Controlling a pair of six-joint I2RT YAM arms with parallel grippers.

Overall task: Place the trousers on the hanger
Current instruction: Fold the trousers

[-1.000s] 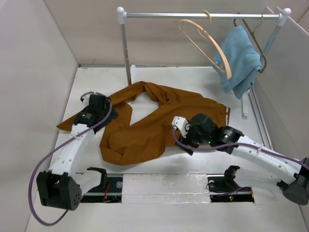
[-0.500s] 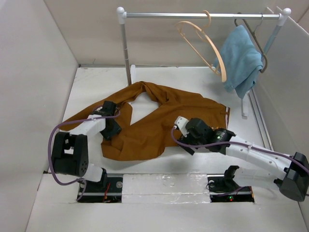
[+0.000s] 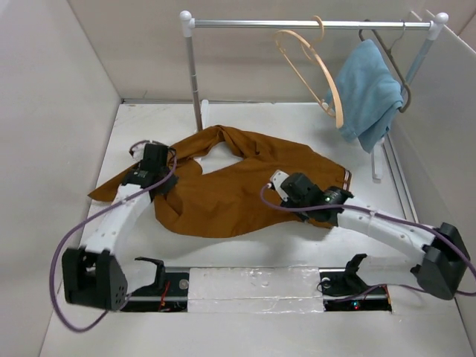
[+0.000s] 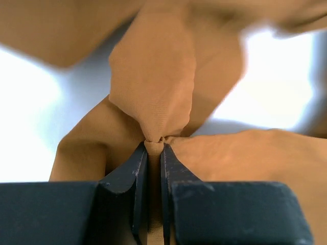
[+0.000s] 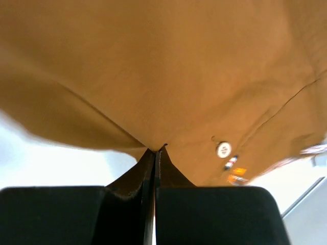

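Overhead view: the trousers (image 3: pixel 245 186), rust-brown, lie rumpled and spread in the middle of the white table (image 3: pixel 297 119). The hanger (image 3: pixel 320 71), pale wood, hangs by its hook from a metal rail (image 3: pixel 312 24) at about one o'clock, well apart from the cloth and with nothing on it. A light blue cloth (image 3: pixel 368 89) on a dark thin hanger (image 3: pixel 390 52) hangs just beside it, toward two o'clock. My left gripper (image 3: pixel 160 178) sits at the nine o'clock edge of the trousers. My right gripper (image 3: pixel 288 195) sits on the cloth near the waistband end, at about four o'clock.

Left wrist view: my left jaws are nearly closed, pinching a small gathered fold of the brown fabric (image 4: pixel 153 87). The cloth rises from the pinch toward twelve o'clock.

Right wrist view: my right jaws are pressed almost together on a thin fold of the fabric (image 5: pixel 153 66). A small pale button (image 5: pixel 223 149) shows at about four o'clock.

As I judge it, the task is at an early stage. Both ends are gripped, but the trousers lie mostly on the table. Lifting them, carrying them to the rail and draping them over the hanger's lower bar is all left to do.
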